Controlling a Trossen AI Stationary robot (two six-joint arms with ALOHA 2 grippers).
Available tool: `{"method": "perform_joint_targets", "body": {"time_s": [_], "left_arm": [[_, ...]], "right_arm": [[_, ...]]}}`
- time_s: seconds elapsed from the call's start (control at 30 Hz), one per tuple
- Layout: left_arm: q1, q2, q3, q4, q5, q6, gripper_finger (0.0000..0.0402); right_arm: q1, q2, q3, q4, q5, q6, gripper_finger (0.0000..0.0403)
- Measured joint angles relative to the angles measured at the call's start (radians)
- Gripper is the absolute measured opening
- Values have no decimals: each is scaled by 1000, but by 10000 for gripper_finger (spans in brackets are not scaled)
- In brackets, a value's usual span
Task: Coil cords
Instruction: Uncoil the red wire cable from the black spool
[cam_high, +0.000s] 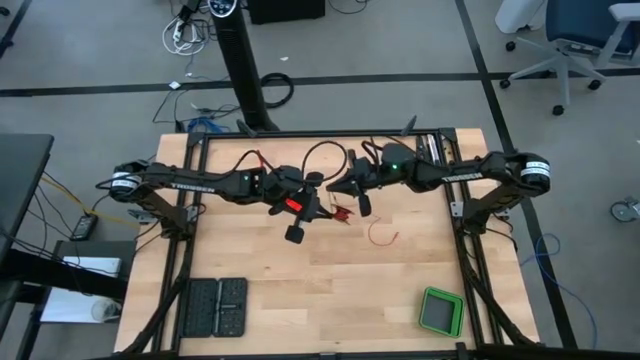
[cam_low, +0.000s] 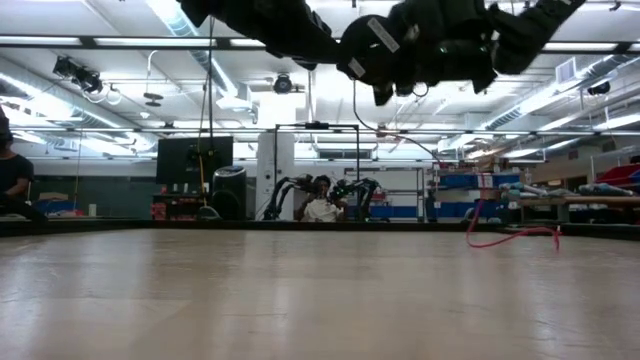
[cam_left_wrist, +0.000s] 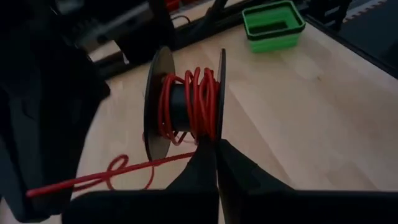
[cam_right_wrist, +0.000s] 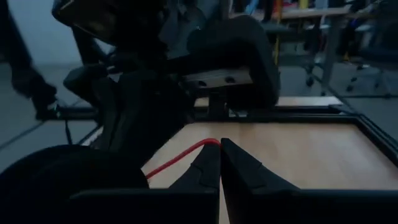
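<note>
Right claw (cam_right_wrist: 219, 163) is clenched on the red cord (cam_right_wrist: 180, 155), which runs off to the lower left to the spool (cam_left_wrist: 186, 102) gripped by the clenched left claw (cam_left_wrist: 216, 163); slack (cam_high: 382, 236) lies on the bench below

A red-orange cord (cam_left_wrist: 186, 102) is wound on a black spool (cam_left_wrist: 180, 102) at the frame's centre. At upper right a bright green tray (cam_left_wrist: 273, 25) sits on a pale wood table (cam_left_wrist: 298, 118) with light grain. Both arms are black.

Both arms meet mid-table, left gripper (cam_left_wrist: 217, 167) and right gripper (cam_right_wrist: 220, 163) fingers closed.
</note>
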Motion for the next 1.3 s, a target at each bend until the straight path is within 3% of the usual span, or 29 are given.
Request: {"method": "perform_joint_targets", "body": {"time_s": [0.13,0.53,0.67,0.9,1.07,1.3], "left_arm": [[0,0,1,-43,-27,-33,0],[2,-2,5,-166,-223,-123,0],[2,-6,1,-237,-265,-126,0],[3,-44,-3,-412,-331,-124,0],[3,-54,-3,-414,-341,-119,0],[-6,-57,-4,-393,-343,-69,0]], "right_arm": [[1,0,69,-126,-25,-58,1],[23,-157,74,-324,-12,-82,0],[36,-228,80,-498,17,-116,1],[76,-360,81,-896,178,-184,1],[83,-397,81,-958,175,-132,0],[97,-378,22,-827,165,-72,35]]}}
